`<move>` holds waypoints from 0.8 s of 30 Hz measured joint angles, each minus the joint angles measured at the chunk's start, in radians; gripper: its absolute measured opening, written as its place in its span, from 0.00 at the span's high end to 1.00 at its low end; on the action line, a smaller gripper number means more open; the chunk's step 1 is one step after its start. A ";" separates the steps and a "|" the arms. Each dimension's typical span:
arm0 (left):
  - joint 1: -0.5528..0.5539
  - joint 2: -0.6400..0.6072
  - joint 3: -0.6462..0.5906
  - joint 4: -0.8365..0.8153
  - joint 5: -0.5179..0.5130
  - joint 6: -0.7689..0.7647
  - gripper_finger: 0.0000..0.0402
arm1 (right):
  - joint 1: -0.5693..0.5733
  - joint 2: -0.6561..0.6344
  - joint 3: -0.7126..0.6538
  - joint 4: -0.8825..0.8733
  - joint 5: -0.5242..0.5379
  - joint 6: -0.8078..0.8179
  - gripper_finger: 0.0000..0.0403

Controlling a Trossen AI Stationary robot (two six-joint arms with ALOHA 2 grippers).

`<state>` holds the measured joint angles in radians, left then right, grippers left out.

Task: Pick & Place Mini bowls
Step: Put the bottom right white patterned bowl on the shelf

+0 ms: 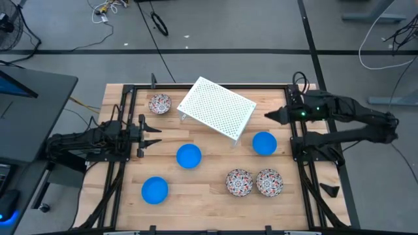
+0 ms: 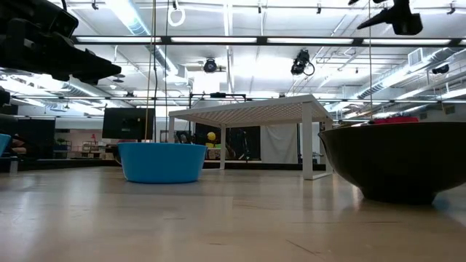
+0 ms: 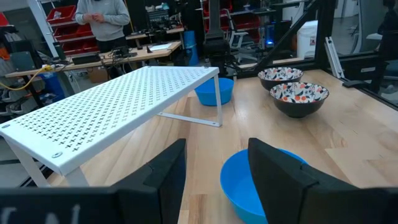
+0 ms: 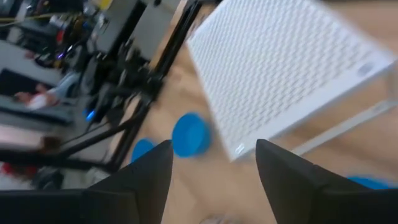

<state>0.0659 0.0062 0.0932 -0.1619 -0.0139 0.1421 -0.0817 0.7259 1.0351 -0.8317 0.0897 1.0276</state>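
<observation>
Six mini bowls sit on the wooden table. Three are blue [image 1: 189,156], [image 1: 155,190], [image 1: 264,143]. Three are speckled: one near the far left corner [image 1: 159,104] and a pair near the near right [image 1: 239,182], [image 1: 269,181]. My left gripper [image 1: 153,136] hovers open at the table's left side, pointing at the middle blue bowl [image 3: 249,186], and touches nothing. My right gripper [image 1: 268,115] is open above the table's right side, just right of the white rack [image 1: 217,107], above the right blue bowl. Its wrist view looks down on the rack [image 4: 292,68].
The white perforated rack stands on its legs, angled across the far middle of the table [image 3: 124,106]. Black frame rails run along the table's left [image 1: 121,163] and right [image 1: 300,170] sides. A person stands in the room beyond the table [image 3: 102,18].
</observation>
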 joint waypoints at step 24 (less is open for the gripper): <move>0.000 0.000 0.000 0.000 0.000 0.000 0.56 | 0.442 0.067 0.000 -0.040 -0.075 0.392 0.42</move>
<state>0.0659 0.0061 0.0931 -0.1621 -0.0139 0.1421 0.3602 0.7932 1.0351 -0.8717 0.0143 1.4192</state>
